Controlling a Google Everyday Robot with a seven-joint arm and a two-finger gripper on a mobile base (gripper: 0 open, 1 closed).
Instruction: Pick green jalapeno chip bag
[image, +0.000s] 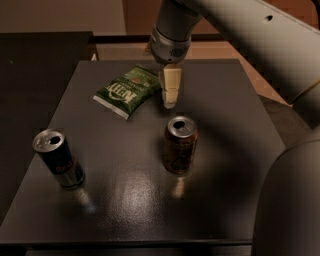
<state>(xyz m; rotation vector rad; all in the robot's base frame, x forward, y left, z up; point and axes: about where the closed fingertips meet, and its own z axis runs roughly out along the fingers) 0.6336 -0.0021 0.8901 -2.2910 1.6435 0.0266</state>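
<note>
At the table's (225, 150) far side the green chip bag (129, 90) lies flat. The gripper (170, 102) hangs just right of it, probably lining up a grasp; whether its fingers are apart or together, I cannot tell.

The table (225, 150) is dark grey, almost black, with pale shiny reflections toward its front edge. The green jalapeno chip bag (127, 90), near the back edge, is dark green with white lettering and pale ends. The gripper (169, 101), just beside the bag toward the right edge, is cream-coloured. The middle can (180, 147) is brown with a silver top. The can near the left edge (60, 162) is black with a red mark and a silver top.
</note>
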